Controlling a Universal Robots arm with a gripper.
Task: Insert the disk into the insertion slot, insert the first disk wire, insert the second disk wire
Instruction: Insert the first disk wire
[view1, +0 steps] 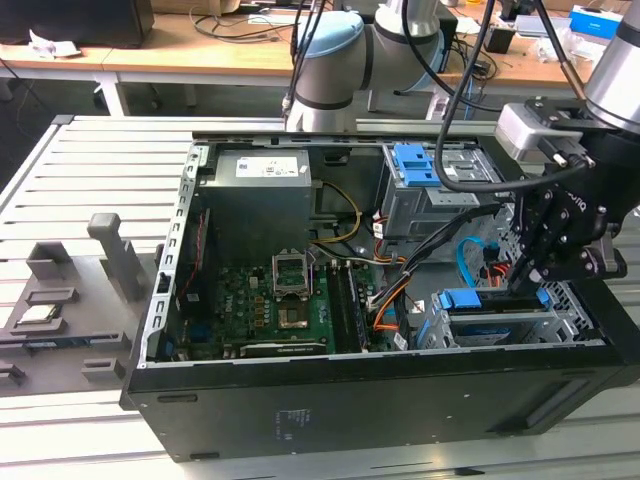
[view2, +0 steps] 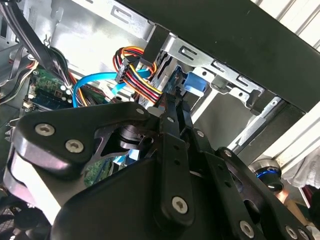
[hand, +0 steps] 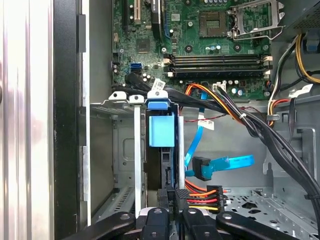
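Blue carrier plastic is seen at the mouth of the insertion slot (view1: 495, 326), in the lower part of the frame toward the exterior view's right. The disk (view1: 470, 300) is seated there, inside the open computer case (view1: 350, 410) on the table (view1: 90, 170). The disk step is therefore judged complete.

The tool (hand: 174, 195) is positioned at the end of the disk opposite its blue handle. Its fingers are drawn close together and appear to be clamped on the black plug of the first disk wire (hand: 202, 194), a bundle of red, orange, yellow and black leads. Insertion of this wire is judged to be the step in hand. Whether the plug is fully home cannot be told, since the joint is hidden behind the fingers.

The second disk wire (hand: 220, 164), a flat blue cable, is seen lying loose just beside the coloured bundle, with its plug unconnected.

For the plug to be seated, it must be held square to the disk's port and pressed straight along the disk's length. The blue cable must be kept clear of the joint so that it is not trapped.
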